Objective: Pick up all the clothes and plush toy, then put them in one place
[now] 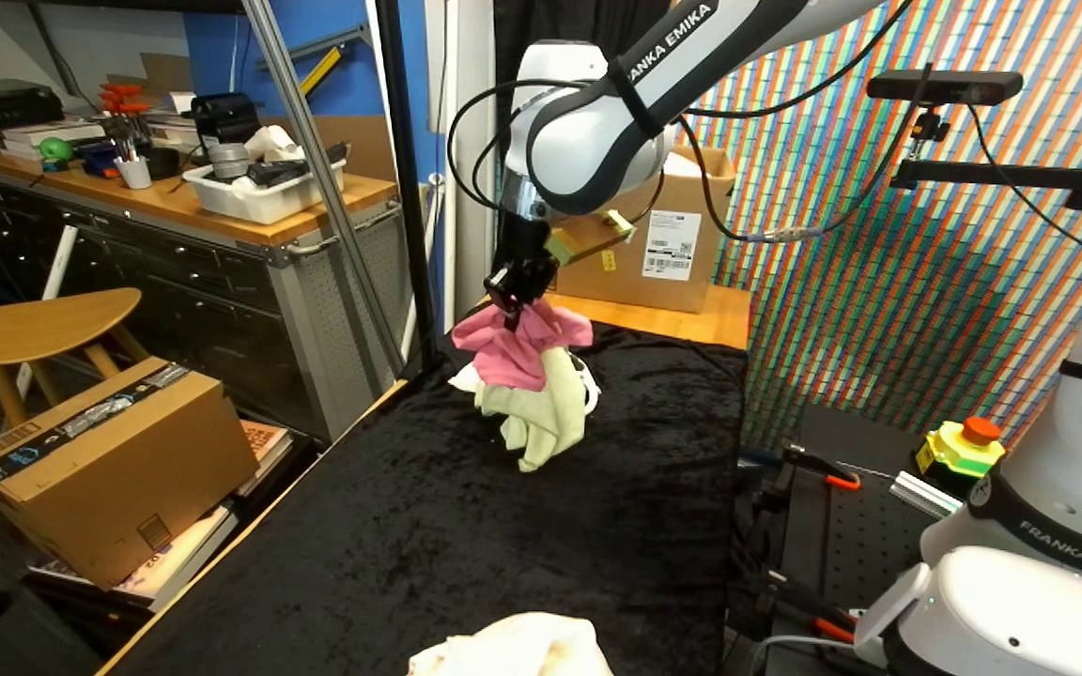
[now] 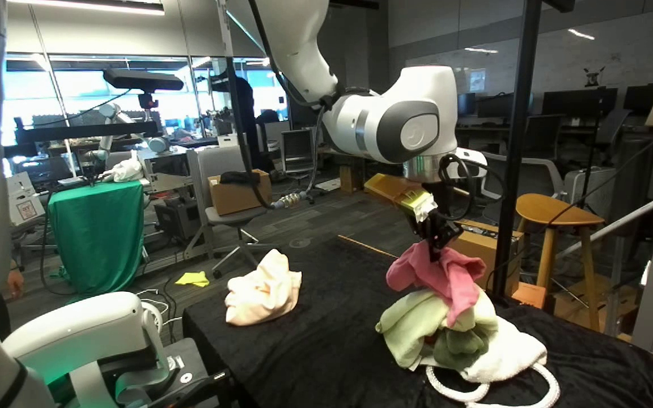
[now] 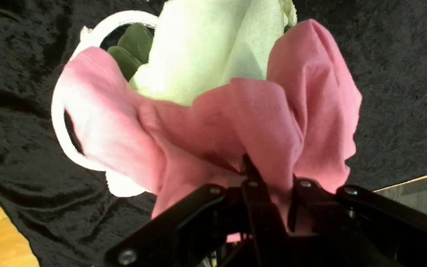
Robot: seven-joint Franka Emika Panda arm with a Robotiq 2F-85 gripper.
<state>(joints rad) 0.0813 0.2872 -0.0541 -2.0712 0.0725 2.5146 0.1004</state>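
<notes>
A pink cloth (image 1: 513,352) is bunched in my gripper (image 1: 512,317); in the wrist view a fold of the pink cloth (image 3: 261,111) passes between the fingers (image 3: 269,176). The cloth hangs over a light green cloth (image 2: 411,323). Below lies a white soft item (image 2: 511,351) with white rope loops (image 2: 547,391). A darker green piece (image 3: 133,48) shows under the light green cloth; I cannot tell whether it is a plush toy. A peach cloth (image 2: 264,289) lies apart in a heap; it also shows at the near edge of an exterior view (image 1: 513,648).
A black velvet cover (image 1: 466,535) lies over the table. A cardboard box (image 1: 654,235) stands at the table's end behind the gripper. A dark metal post (image 2: 516,153) rises near the arm. A second arm base (image 1: 1048,488) stands beside the table.
</notes>
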